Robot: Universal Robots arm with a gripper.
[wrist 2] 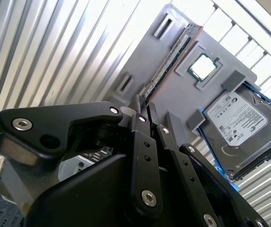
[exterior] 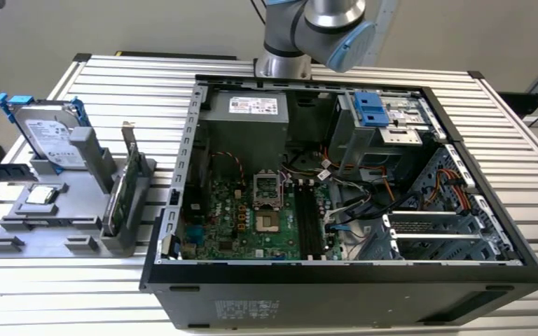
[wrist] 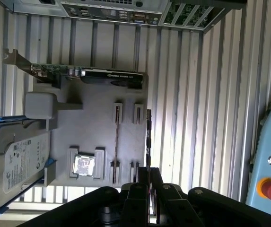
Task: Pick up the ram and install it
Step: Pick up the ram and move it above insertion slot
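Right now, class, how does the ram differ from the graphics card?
The ram is a narrow, thin stick; the graphics card is broader and carries a metal bracket. The ram is gripped at one end by the gripper; the graphics card stands on edge in the grey holder. Both are circuit boards.

The ram [wrist 2: 172, 57] — long, thin stick, edge-on, its near end pinched between the fingers [wrist 2: 138, 108]

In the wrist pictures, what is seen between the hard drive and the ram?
The square processor chip, seated in the gray holder. In both wrist views it shows between the hard drive and the ram, which the gripper grips.
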